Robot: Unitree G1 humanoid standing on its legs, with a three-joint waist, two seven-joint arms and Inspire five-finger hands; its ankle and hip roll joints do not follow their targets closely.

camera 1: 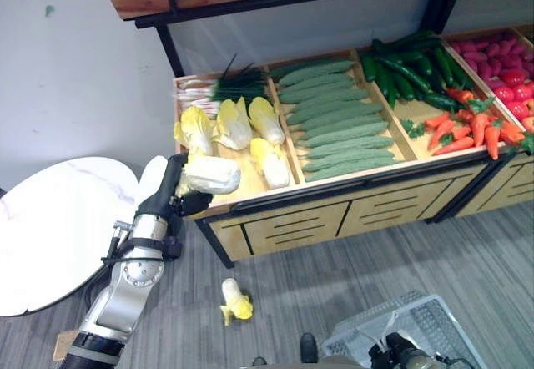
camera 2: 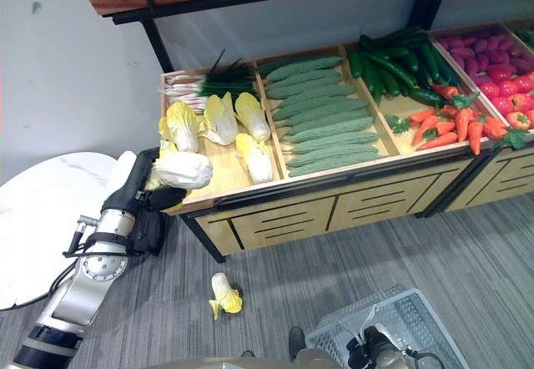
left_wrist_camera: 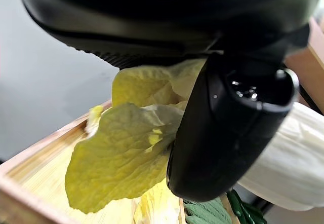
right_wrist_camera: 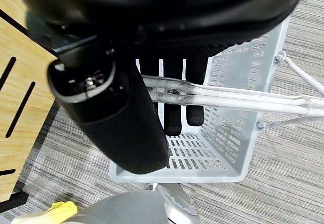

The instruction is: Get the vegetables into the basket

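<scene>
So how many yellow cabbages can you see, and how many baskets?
Cabbages: 6. That is 4 lying in the wooden crate at and, 1 held in the left hand at, and 1 on the floor at.
Baskets: 1
Total: 7

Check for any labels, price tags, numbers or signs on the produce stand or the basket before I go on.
None readable.
The wooden stand carries no tag, price or sign on its front panels or dividers.
The grey basket, its handle gripped by the right hand, shows no label.
The cabbage in the left hand bears no sticker.
</scene>
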